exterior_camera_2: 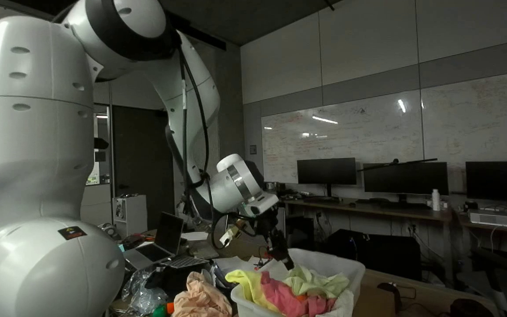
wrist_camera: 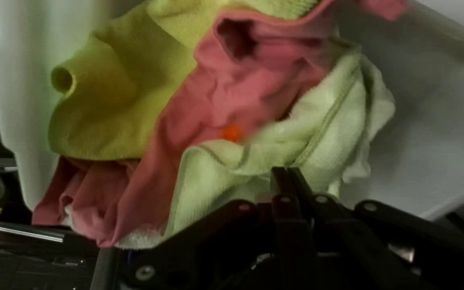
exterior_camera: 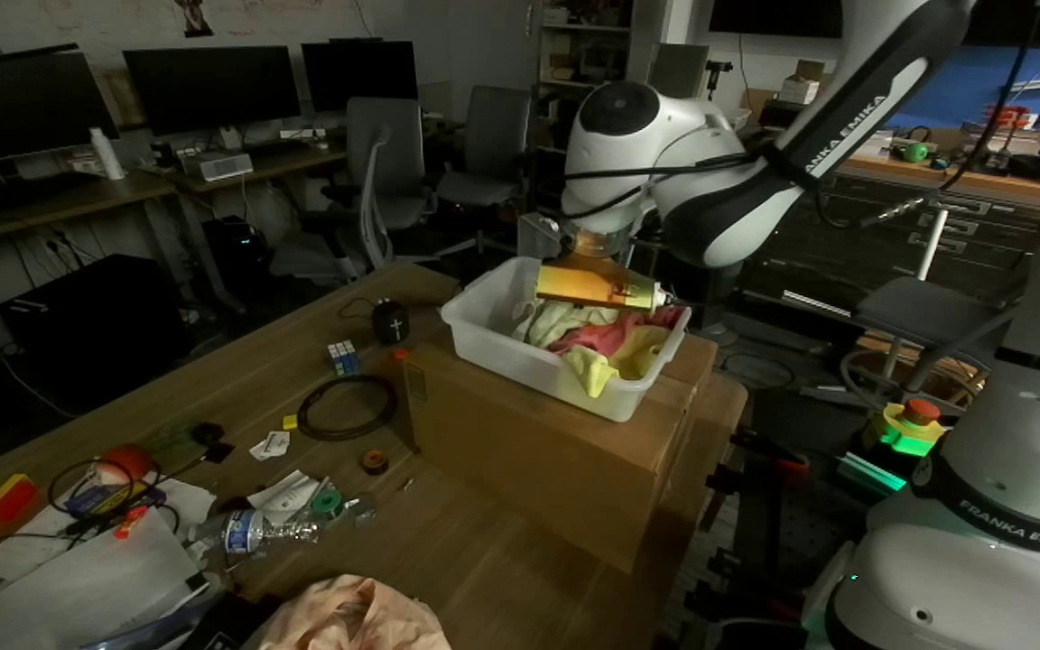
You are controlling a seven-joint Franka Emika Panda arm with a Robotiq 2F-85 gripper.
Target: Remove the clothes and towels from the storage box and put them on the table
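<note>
The white storage box (exterior_camera: 520,357) stands on a cardboard box (exterior_camera: 520,451) on the wooden table (exterior_camera: 493,533). In it lie a yellow cloth (wrist_camera: 107,108), a pink-red cloth (wrist_camera: 220,92) and a pale green towel (wrist_camera: 332,125). They also show in both exterior views; a yellow corner hangs at the rim. A peach cloth (exterior_camera: 353,618) lies crumpled on the table. My gripper (wrist_camera: 287,169) is over the pale green towel, fingertips closed. In an exterior view its fingertips (exterior_camera_2: 288,263) point down at the towel; whether they touch it I cannot tell.
The table holds a plastic bottle (exterior_camera: 245,531), papers (exterior_camera: 105,578), a coiled black cable (exterior_camera: 347,408), a puzzle cube (exterior_camera: 343,357) and a black speaker (exterior_camera: 390,321). A laptop (exterior_camera_2: 161,242) stands behind the peach cloth in an exterior view.
</note>
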